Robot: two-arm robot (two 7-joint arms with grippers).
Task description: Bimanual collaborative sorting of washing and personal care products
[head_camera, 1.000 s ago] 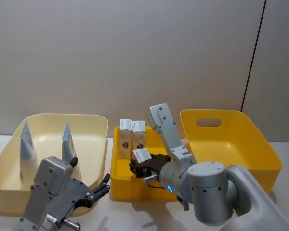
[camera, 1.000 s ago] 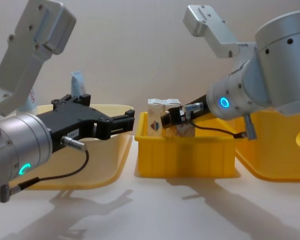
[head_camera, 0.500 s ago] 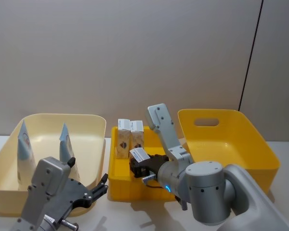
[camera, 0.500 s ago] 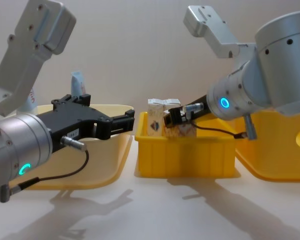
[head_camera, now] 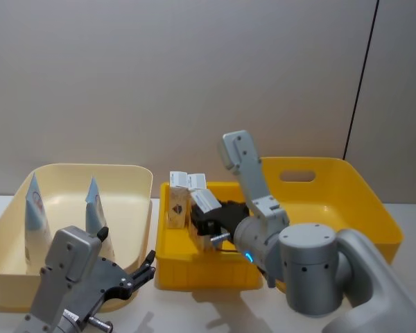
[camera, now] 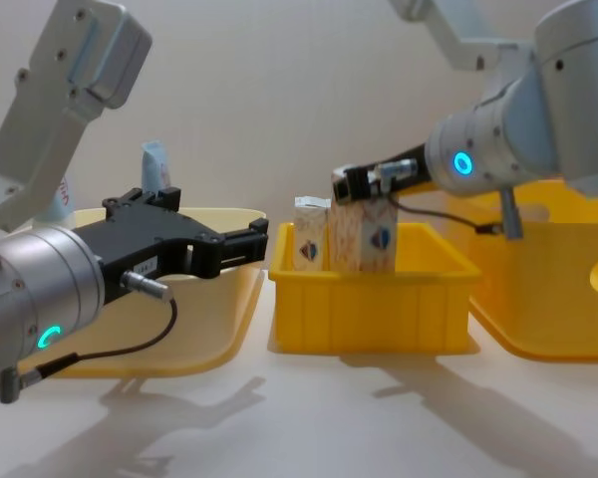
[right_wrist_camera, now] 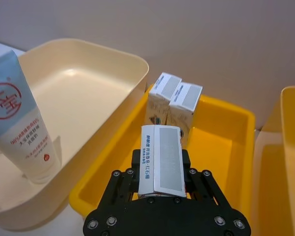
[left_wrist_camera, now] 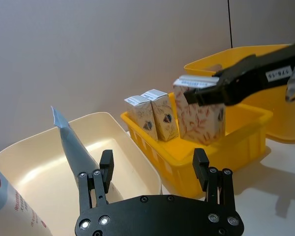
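Note:
My right gripper (right_wrist_camera: 160, 173) is shut on the top of a cream carton (right_wrist_camera: 160, 156) with a blue-red diamond mark. It holds this carton (camera: 365, 237) upright over the small yellow crate (camera: 374, 309). Two more cartons (right_wrist_camera: 173, 97) stand side by side at the crate's far left end. My right gripper (head_camera: 209, 223) shows above the crate in the head view. Two light-blue tubes (head_camera: 33, 205) (head_camera: 92, 201) with red marks stand in the cream bin (head_camera: 128, 182). My left gripper (left_wrist_camera: 153, 169) is open with nothing in it, hovering at the cream bin's near right corner (camera: 229, 244).
A large yellow bin (head_camera: 333, 201) with a handle slot sits right of the crate. The three containers stand close together on a pale tabletop (camera: 329, 418), which is bare in front of them. A plain wall rises behind.
My right gripper has lifted the carton up out of the crate's front part, raising its arm. My left arm has stayed in place.

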